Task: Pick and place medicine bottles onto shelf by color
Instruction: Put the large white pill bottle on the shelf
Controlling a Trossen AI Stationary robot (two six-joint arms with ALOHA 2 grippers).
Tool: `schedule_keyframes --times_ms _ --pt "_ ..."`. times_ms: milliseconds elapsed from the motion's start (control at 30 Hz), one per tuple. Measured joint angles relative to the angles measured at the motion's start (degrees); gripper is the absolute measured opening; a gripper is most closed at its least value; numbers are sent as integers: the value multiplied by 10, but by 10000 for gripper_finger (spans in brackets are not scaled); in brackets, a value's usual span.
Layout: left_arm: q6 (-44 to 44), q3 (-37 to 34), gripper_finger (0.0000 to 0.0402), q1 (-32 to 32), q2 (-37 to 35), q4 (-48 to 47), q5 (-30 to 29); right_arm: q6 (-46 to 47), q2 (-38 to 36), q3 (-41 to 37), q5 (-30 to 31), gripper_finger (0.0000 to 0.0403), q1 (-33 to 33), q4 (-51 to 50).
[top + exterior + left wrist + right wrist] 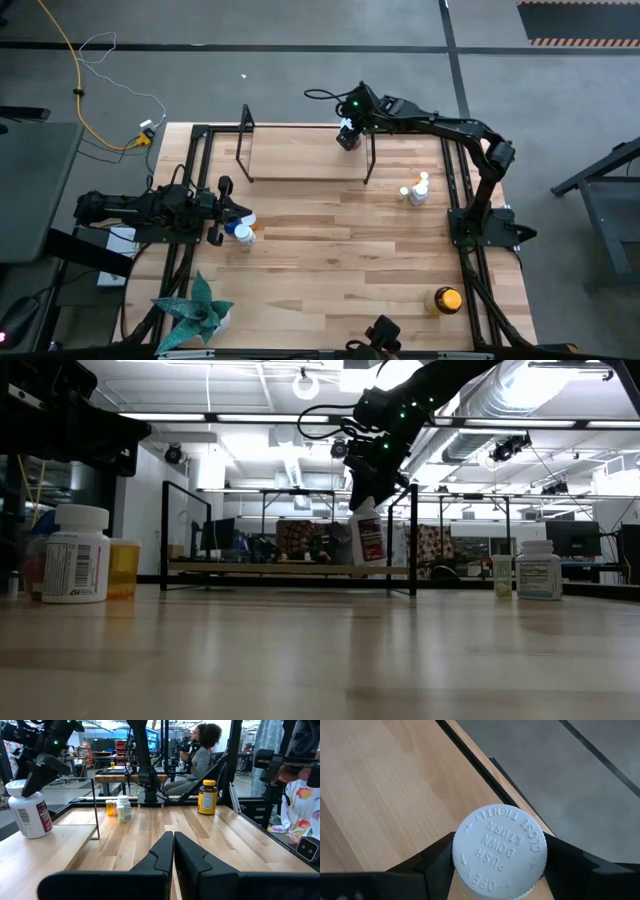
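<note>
cap (499, 851) – embossed wording, wrist view only | right pincer (495, 865) grips

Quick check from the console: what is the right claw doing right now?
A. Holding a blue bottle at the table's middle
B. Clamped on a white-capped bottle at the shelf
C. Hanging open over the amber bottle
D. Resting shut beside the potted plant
B: the right claw grips the white-capped bottle by its cap, tilted at the shelf, as the low view shows.

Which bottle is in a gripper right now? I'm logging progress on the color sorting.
The white bottle with the red label, clamped at its cap by the right end effector over the shelf. The other bottles stand free on the table.
</note>
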Motion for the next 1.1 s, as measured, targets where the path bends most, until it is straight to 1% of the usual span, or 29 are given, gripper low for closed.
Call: schedule_keyframes --times_ms 767,867,1100 --pt "0 0 5 0 0 0 0 0 0 0 -3 249 0 0" --pt "0 0 5 0 0 0 0 0 0 0 -2 263 0 0" --pt "0 0 5 0 0 0 0 0 0 0 -2 322 0 0"
